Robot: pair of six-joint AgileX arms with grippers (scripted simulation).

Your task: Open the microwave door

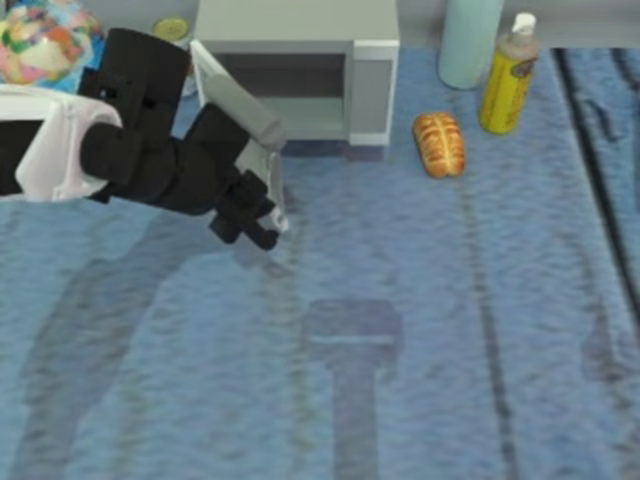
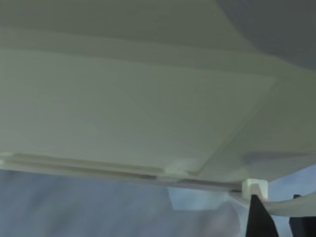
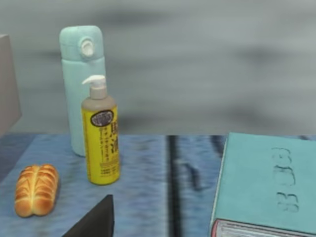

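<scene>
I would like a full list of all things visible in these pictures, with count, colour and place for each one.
microwave: one, light grey, far edge of the table, left of centre.
microwave door: one, silver-framed, swung open toward the front left.
bread loaf: one, orange-brown, right of the microwave.
pump bottle: one, yellow with pale pump, right of the bread.
flask: one, pale turquoise, far edge, beside the pump bottle.
book: one, turquoise cover, seen only in the right wrist view.
patterned object: one, multicoloured, far left corner.
small round item: one, yellowish, left of the microwave.
table: one, blue cloth.
left gripper: one, black, at the door's free edge.
</scene>
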